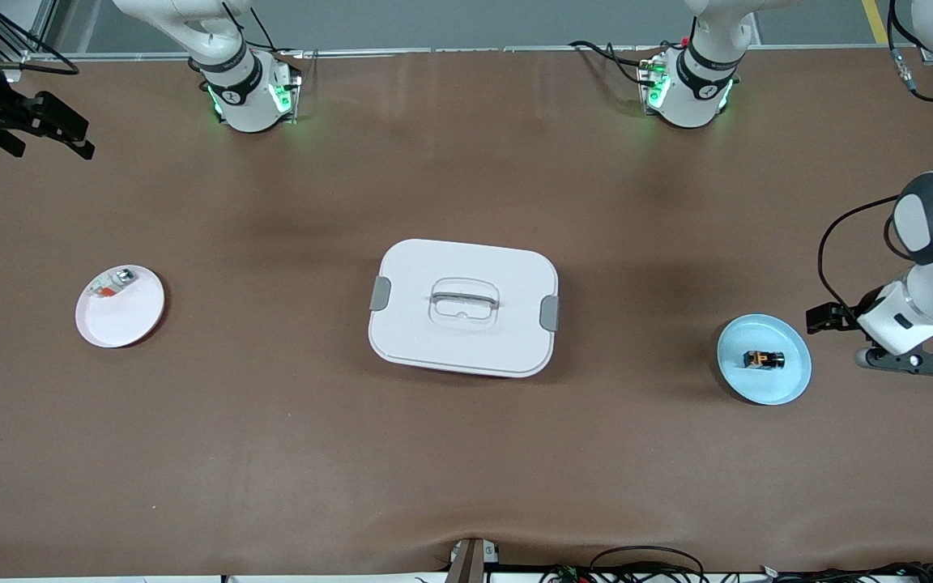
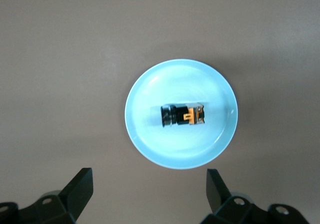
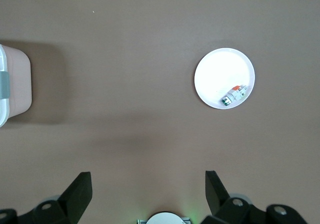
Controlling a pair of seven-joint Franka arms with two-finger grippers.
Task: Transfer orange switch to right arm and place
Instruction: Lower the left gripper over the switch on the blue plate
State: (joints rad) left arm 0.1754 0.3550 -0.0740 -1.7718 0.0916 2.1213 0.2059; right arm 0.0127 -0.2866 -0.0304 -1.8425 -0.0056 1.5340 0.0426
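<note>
The orange switch (image 1: 763, 359), a stubby black cylinder with an orange end, lies on its side in a small blue plate (image 1: 786, 385) toward the left arm's end of the table. In the left wrist view the switch (image 2: 182, 115) lies in the middle of the plate (image 2: 150, 139). My left gripper (image 1: 912, 362) hangs beside the plate, up in the air; it is open and empty (image 2: 150, 194). My right gripper (image 1: 53, 129) is up at the right arm's end of the table, open and empty (image 3: 149, 194), and waits.
A white lidded box (image 1: 464, 308) with grey clasps stands at the table's middle; its corner shows in the right wrist view (image 3: 15, 86). A white plate (image 1: 130, 320) holding a small white-silver part with a red bit (image 1: 114, 283) sits toward the right arm's end.
</note>
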